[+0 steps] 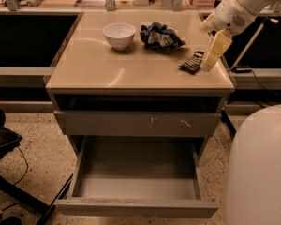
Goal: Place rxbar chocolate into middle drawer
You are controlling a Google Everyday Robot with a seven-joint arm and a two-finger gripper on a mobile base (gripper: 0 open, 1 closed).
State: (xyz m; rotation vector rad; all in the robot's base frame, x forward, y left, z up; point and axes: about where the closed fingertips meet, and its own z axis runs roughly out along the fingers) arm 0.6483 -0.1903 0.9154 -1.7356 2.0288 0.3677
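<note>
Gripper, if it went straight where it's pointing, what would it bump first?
Probably the right edge of the rxbar chocolate, or the tabletop just beside it. The gripper, above the tabletop's right end, points steeply down; depth is unclear.

The gripper (209,61) hangs tilted over the right edge of the tabletop (131,69), its tip just beside the rxbar chocolate (192,62), which lies flat near that edge. Farther back sit a white bowl (119,34) and a crumpled blue-and-white snack bag (160,35). Below, a scratched drawer front (138,123) is closed, and under it the middle drawer (136,175) stands pulled out, its grey inside showing
</note>
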